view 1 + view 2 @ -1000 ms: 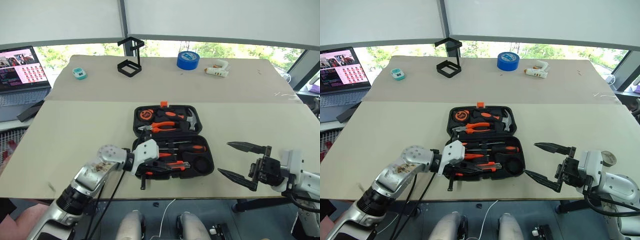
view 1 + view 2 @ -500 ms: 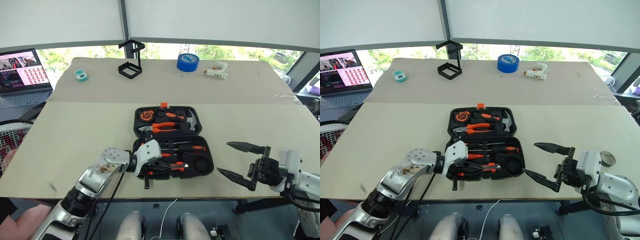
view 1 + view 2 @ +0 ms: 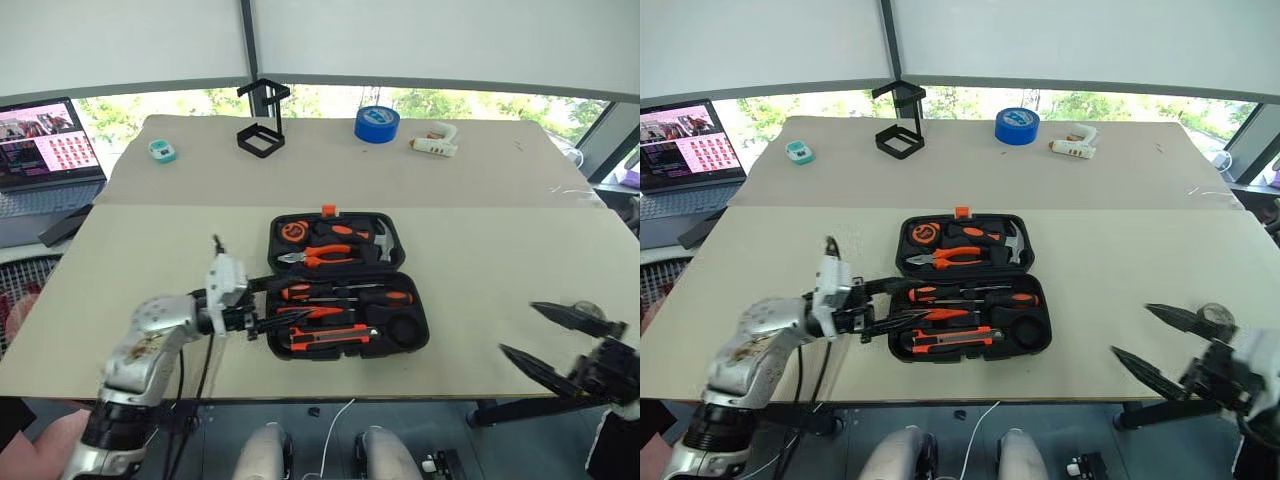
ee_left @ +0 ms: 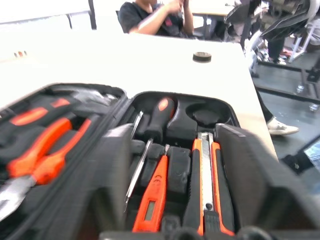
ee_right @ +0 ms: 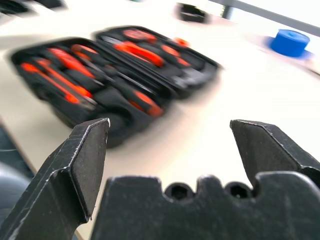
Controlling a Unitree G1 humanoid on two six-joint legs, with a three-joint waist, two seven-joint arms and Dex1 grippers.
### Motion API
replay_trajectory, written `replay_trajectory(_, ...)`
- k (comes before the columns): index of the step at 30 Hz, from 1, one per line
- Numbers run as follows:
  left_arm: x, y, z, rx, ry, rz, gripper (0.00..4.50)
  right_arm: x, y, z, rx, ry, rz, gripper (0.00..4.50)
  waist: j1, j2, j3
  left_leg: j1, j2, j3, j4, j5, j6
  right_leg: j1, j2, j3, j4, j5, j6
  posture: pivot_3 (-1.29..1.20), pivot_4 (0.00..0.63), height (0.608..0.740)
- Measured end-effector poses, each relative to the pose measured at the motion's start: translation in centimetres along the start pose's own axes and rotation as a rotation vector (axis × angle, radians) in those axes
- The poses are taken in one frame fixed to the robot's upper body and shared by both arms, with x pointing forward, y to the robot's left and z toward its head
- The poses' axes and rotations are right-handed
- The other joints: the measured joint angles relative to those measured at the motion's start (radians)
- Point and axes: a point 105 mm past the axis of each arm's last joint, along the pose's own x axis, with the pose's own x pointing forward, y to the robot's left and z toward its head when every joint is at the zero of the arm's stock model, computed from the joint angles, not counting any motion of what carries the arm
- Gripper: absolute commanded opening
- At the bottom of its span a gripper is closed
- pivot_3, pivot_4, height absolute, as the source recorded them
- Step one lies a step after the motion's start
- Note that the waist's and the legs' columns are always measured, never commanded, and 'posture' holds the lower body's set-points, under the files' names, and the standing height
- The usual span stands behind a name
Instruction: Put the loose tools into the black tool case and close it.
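Black tool case [image 3: 345, 290] is lying open; left gripper [image 3: 262, 305] is gaping at its nine o'clock, right gripper [image 3: 560, 340] wide at four o'clock.

Head pair high, wrists low and close.
Both eyes look down over the table [image 3: 480, 240]; each wrist camera faces the open black tool case [image 4: 175, 125] from opposite sides, sharing it.

Dark round roll on table [image 3: 500, 260] right of open case [image 3: 345, 280]
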Motion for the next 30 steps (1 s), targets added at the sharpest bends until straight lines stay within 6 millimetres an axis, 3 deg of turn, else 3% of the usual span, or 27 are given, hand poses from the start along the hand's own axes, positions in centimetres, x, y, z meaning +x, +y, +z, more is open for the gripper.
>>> replay_trajectory(1, -1.2, -0.3, -0.2, -0.013, 0.000, 0.007, 4.46, -1.8, -0.6, -0.8, 0.005, 0.039, -0.073, 4.50, 0.000, 0.000, 0.000, 0.000, 0.000, 0.000, 0.000, 0.000, 0.000, 0.000, 0.000, 0.000, 0.000, -0.002, -0.002, 0.00, 0.150, 0.740)
replay_trajectory(5, -5.3, -1.6, -0.9, -0.018, 0.047, 0.026, 4.46, -8.5, -1.1, -4.2, 0.064, 0.229, -0.305, 4.50, 0.003, 0.003, -0.001, 0.000, 0.001, 0.001, -0.001, -0.001, 0.000, 0.000, -0.002, 0.000, 0.000, -0.008, -0.008, 0.00, 0.150, 0.740)
replay_trajectory(7, -6.1, -2.1, -1.5, -0.036, 0.067, 0.021, 4.46, -10.3, -0.9, -5.1, 0.097, 0.280, -0.365, 4.50, 0.001, 0.004, -0.003, 0.001, 0.001, 0.003, -0.001, -0.001, 0.000, 0.000, -0.003, 0.000, 0.000, -0.008, -0.009, 0.00, 0.150, 0.740)
replay_trajectory(9, -6.0, -2.6, -1.5, -0.065, 0.052, -0.006, 4.46, -10.7, -1.3, -5.2, 0.095, 0.284, -0.405, 4.50, -0.003, 0.005, -0.003, 0.002, 0.001, 0.003, -0.001, -0.005, -0.007, 0.000, -0.004, 0.001, 0.000, -0.007, -0.009, 0.00, 0.150, 0.740)
replay_trajectory(13, -3.9, -2.6, 0.9, -0.077, -0.054, -0.081, 4.46, -8.7, -3.8, -3.8, 0.067, 0.240, -0.449, 4.50, -0.011, 0.006, -0.004, 0.003, 0.002, 0.005, 0.000, -0.005, -0.007, 0.000, -0.004, 0.002, 0.000, -0.006, -0.007, 0.00, 0.150, 0.740)
replay_trajectory(18, -1.3, -2.9, 2.5, -0.065, -0.120, -0.139, 4.46, -3.9, -7.5, -2.6, 0.054, 0.304, -0.365, 4.50, -0.013, 0.009, -0.005, 0.004, 0.000, 0.005, -0.001, 0.000, 0.001, 0.000, 0.000, 0.004, 0.000, -0.005, -0.007, 0.00, 0.150, 0.740)
replay_trajectory(23, 1.1, -2.7, 3.1, -0.046, -0.153, -0.158, 4.46, -0.1, -11.4, -3.5, 0.006, 0.561, -0.231, 4.50, -0.013, 0.008, -0.005, 0.002, -0.003, 0.004, -0.001, 0.000, 0.002, 0.000, 0.001, 0.004, -0.001, -0.004, -0.004, 0.00, 0.150, 0.740)
replay_trajectory(30, 2.3, -3.3, 3.1, -0.045, -0.162, -0.154, 4.46, 1.4, -12.7, -7.2, 0.128, 0.761, -0.165, 4.50, -0.006, 0.008, -0.005, -0.001, -0.003, 0.003, 0.000, -0.001, 0.003, -0.002, 0.001, 0.002, -0.002, -0.001, 0.002, 0.00, 0.150, 0.740)
